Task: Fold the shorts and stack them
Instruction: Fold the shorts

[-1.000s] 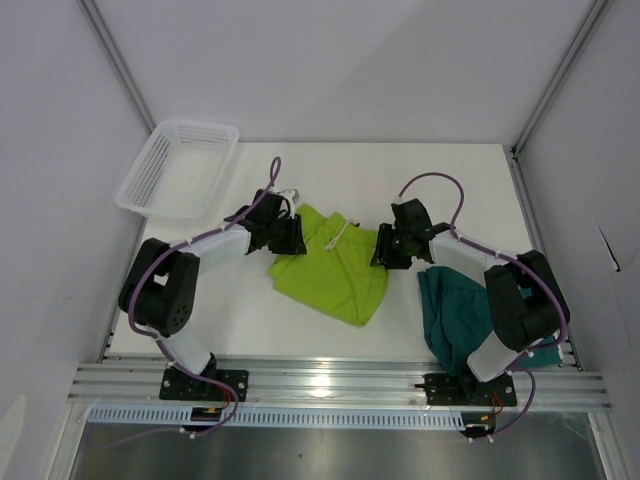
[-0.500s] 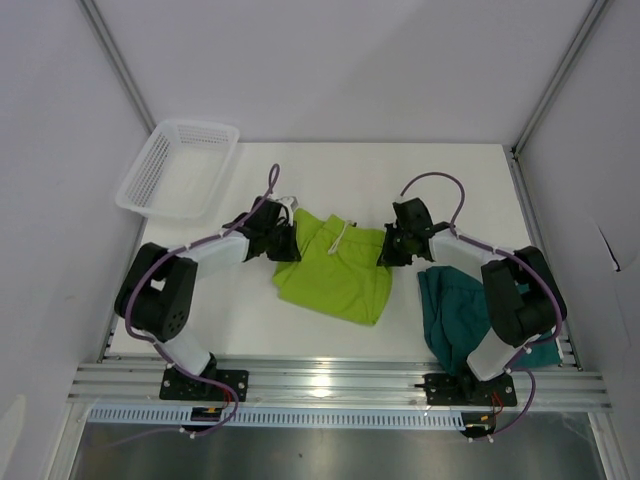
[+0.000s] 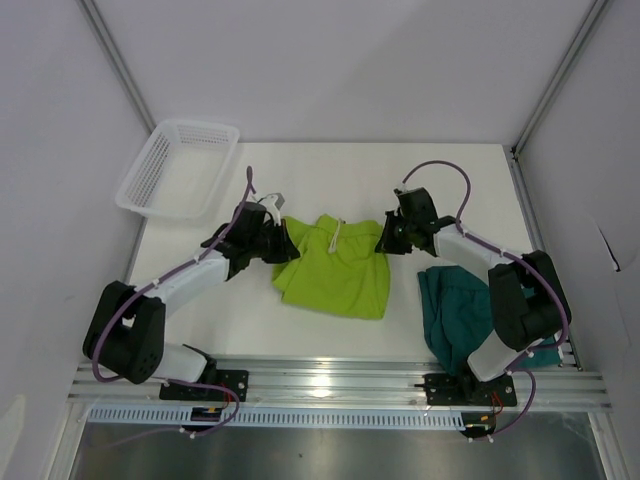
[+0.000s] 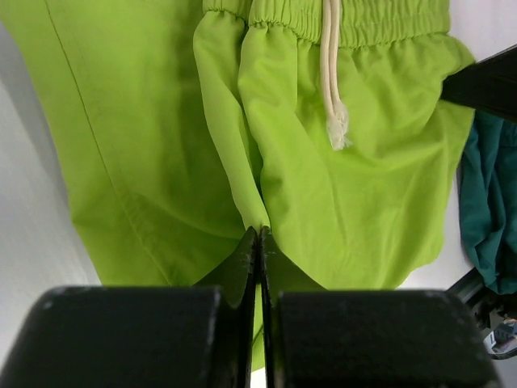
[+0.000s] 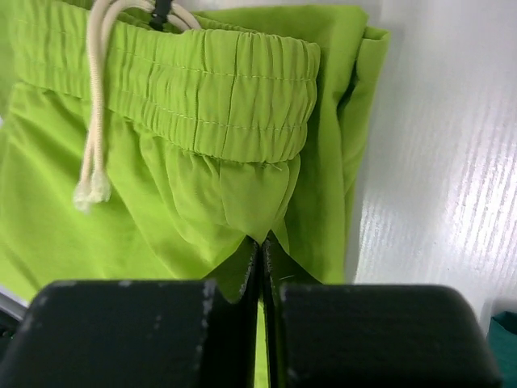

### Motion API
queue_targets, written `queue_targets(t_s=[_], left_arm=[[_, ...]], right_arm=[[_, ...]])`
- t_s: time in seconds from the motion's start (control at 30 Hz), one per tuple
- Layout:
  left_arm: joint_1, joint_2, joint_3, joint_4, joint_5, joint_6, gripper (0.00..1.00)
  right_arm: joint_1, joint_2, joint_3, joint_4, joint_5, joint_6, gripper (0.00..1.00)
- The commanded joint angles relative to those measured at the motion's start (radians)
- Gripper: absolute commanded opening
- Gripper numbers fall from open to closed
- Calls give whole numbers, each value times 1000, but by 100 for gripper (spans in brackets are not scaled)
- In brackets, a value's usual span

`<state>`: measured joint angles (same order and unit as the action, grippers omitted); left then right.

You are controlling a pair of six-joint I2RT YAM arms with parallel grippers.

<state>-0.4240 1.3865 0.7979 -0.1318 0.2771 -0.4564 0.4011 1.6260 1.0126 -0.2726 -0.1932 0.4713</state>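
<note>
Top external view: the lime shorts (image 3: 335,275) lie at the middle of the white bench (image 3: 330,165), waistband (image 3: 345,232) toward the far edge and legs toward the arms, spread roughly flat with soft creases. The left tool (image 3: 284,243) sits at the garment's left side, well below the waistband, and the right tool (image 3: 386,240) at its right waist corner. Left wrist view: the two black fingers are pressed together, and a thin ridge of lime fabric is caught between their tips; the cloth is smooth, lightly glossy woven material with a straight stitched seam down one leg. Right wrist view: the fingers are likewise closed flat against each other, pinching a fold of lime fabric just below the waistband. The waistband is gathered elastic, tightly ribbed, with rows of stitching. A pale cream drawstring (image 3: 336,236), a round twisted cord with frayed ends, hangs from the waistband centre over the front panel. The teal shorts (image 3: 455,315) lie crumpled in a loose heap at the near right of the bench, beside the right arm's base and apart from the lime pair. A white plastic mesh basket (image 3: 178,168), rectangular with sloping latticed walls, stands at the far left corner.
</note>
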Motion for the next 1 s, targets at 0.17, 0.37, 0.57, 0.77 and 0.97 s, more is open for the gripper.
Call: queue_targets(t_s=[0.17,0.37,0.57,0.77,0.97], left_arm=[[5,19,-114,9,-24,-70,0],[5,42,-189,14,-76,-100,0],[5,23,-200,0,-95,-76,0],[5,-59,-178,-20,-90,-80,34],[5,-153,-134,-89,-96,-87,70]], right_arm=[[-1,76,99,-10,-45,-53,8],[1,162,119,1,-51,-59,9],[-1,213,152,-23,-43,-74,47],[1,137,141,-20,-58,-82,70],[-11,71,130,-43,-87,-114,76]])
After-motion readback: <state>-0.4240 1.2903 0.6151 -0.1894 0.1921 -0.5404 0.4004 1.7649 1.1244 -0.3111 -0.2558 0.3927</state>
